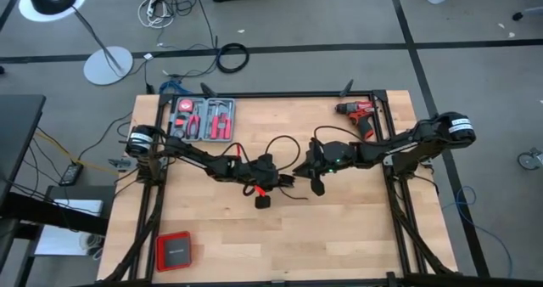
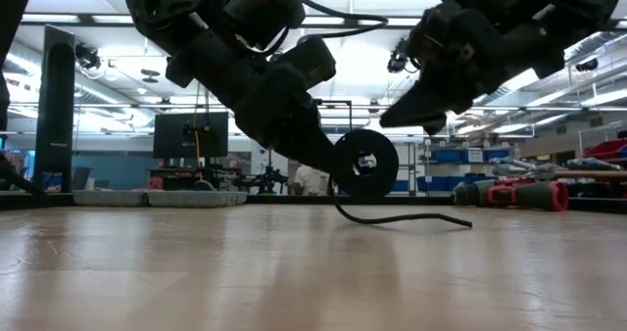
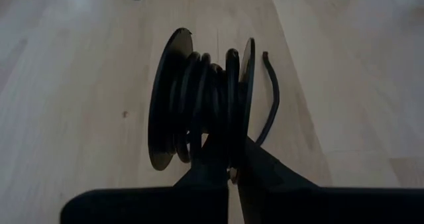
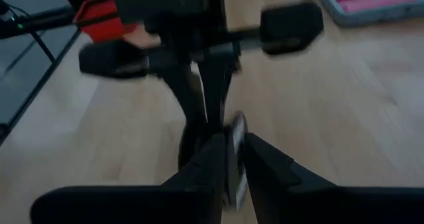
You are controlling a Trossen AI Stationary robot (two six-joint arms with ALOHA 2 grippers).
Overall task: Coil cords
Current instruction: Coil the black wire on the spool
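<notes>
Cord on its spool, mid-counter
Left gripper [image 3: 233,174] fingers clench the spool [image 3: 199,108] (cord [image 2: 402,217] tail trailing); right gripper [image 4: 232,161] state unclear.

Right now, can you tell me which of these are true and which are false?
1. The left pincer grips a black round spool with a thin black cord wound on it. True.
2. The cord's loose end trails down onto the wooden table. True.
3. The red drill lies in the middle of the table. False: it lies at a corner, on the right arm's side.
4. The flat red box sits right next to the drill. False: it sits at the opposite corner, on the left arm's side.
</notes>
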